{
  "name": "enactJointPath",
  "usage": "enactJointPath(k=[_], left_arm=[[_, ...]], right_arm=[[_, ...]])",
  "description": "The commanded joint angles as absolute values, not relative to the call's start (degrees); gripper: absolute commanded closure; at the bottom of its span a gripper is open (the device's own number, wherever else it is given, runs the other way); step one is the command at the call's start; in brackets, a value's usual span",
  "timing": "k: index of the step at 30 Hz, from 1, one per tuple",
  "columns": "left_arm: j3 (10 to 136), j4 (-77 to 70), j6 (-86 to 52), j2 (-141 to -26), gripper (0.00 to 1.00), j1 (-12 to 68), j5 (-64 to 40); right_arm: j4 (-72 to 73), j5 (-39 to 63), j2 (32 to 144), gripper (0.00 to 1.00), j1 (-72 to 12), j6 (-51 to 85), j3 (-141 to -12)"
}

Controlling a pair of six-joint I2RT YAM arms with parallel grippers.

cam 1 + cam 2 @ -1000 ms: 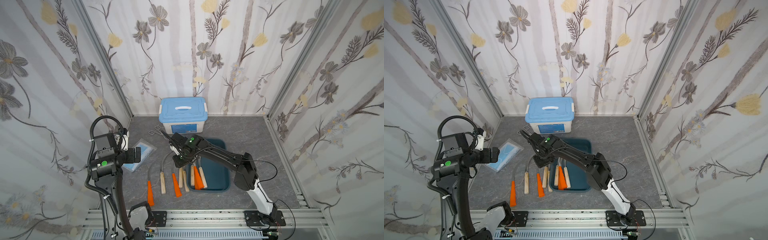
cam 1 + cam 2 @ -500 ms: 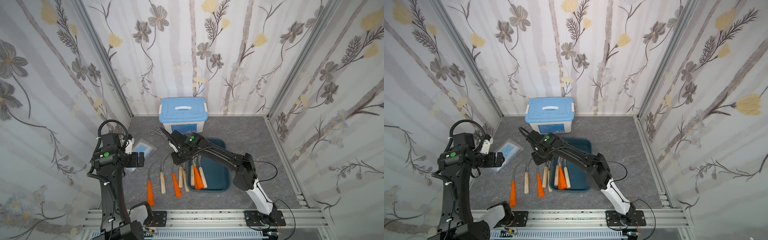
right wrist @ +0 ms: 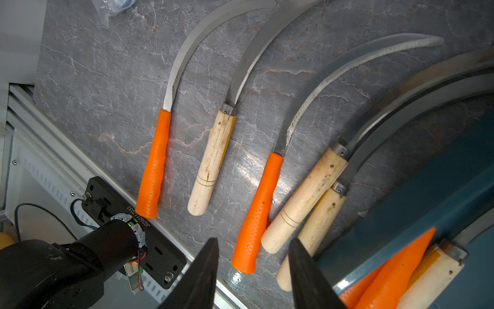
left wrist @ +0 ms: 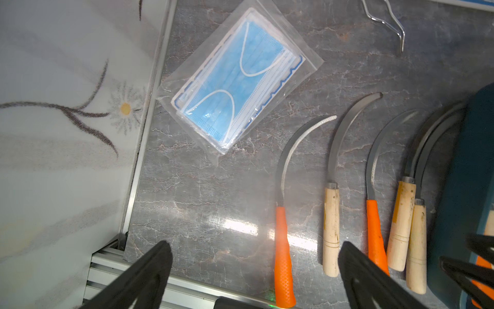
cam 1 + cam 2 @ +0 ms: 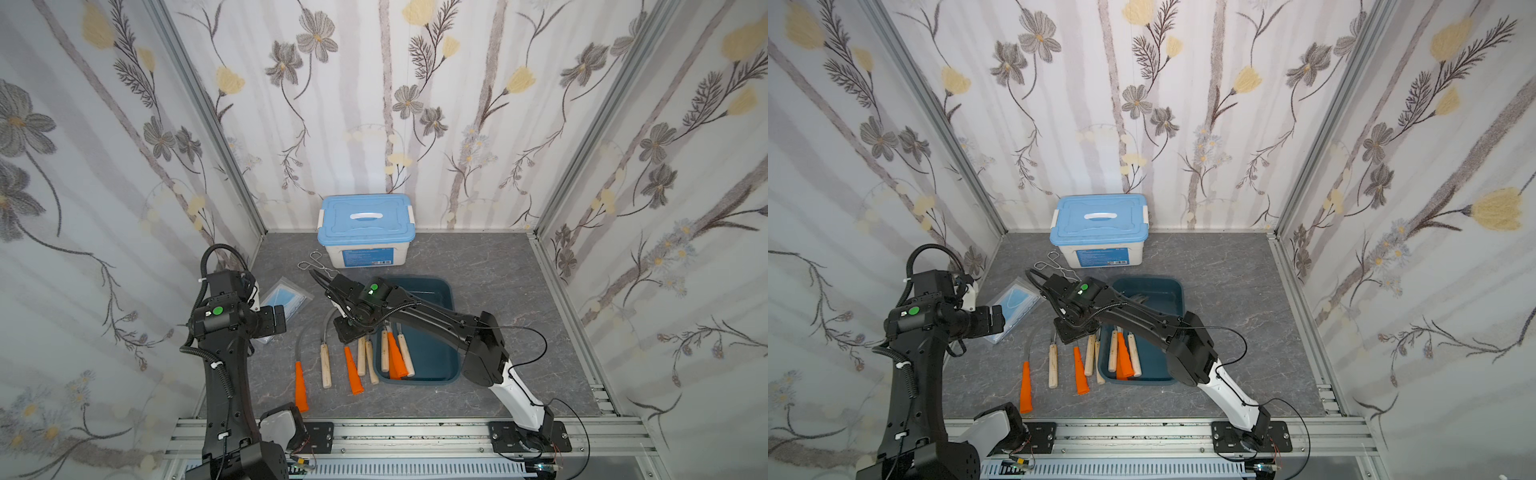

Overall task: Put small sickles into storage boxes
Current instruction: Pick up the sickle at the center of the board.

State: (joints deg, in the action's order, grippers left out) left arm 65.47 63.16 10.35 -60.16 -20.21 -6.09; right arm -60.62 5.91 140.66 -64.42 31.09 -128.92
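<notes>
Several small sickles lie side by side on the grey floor, handles toward the front rail: an orange one [image 5: 301, 386], a wooden one [image 5: 326, 365], another orange one [image 5: 353, 372] [image 3: 256, 214] and two wooden ones [image 5: 365, 359] touching. More sickles [image 5: 397, 357] lie in the dark teal storage box [image 5: 432, 357] [image 5: 1158, 291]. My right gripper [image 5: 322, 280] [image 3: 254, 240] hovers open above the floor sickles, holding nothing. My left gripper [image 5: 282, 318] [image 4: 255, 246] is wide open and empty, left of the row, over bare floor.
A white box with a blue lid [image 5: 365, 232] stands at the back wall, wire tongs [image 5: 316, 264] in front of it. A bagged blue face mask [image 5: 286, 297] [image 4: 240, 88] lies by the left wall. The aluminium rail [image 5: 395, 432] bounds the front.
My left arm has swung rightward, bringing its open gripper nearer the sickle row. My right gripper has shifted slightly forward and left, jaws a little wider.
</notes>
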Motion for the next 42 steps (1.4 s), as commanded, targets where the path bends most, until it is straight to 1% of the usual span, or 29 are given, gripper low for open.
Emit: enactJointPath(k=[1, 15, 24, 30, 34, 39, 42], left_arm=[[66.30, 61.41, 5.97, -60.38, 0.00, -20.28, -6.37], [65.56, 64.20, 10.92, -55.36, 0.00, -20.37, -7.10], [68.31, 65.02, 11.34, -55.37, 0.00, -20.30, -7.59], [69.97, 67.95, 12.87, -58.17, 0.00, -20.30, -9.59], [70.40, 71.83, 16.87, -61.79, 0.00, -20.30, -10.67], [70.31, 78.31, 23.46, -66.38, 0.00, -19.74, -14.44], [69.56, 79.63, 25.43, -67.76, 0.00, -17.75, -13.69]], right_arm=[[-59.06, 4.88, 141.29, 0.55, -65.11, 33.16, -129.20], [-60.79, 1.95, 144.71, 0.57, -67.63, 36.16, -129.01], [-61.14, 1.67, 145.81, 0.57, -67.77, 36.33, -129.02], [-61.51, -1.14, 142.06, 0.56, -65.92, 36.88, -129.02], [-61.93, -2.96, 137.63, 0.56, -62.87, 37.00, -129.02], [-63.67, -6.56, 131.46, 0.55, -58.81, 35.95, -128.53], [-63.73, -7.97, 128.14, 0.55, -57.01, 35.12, -126.20]])
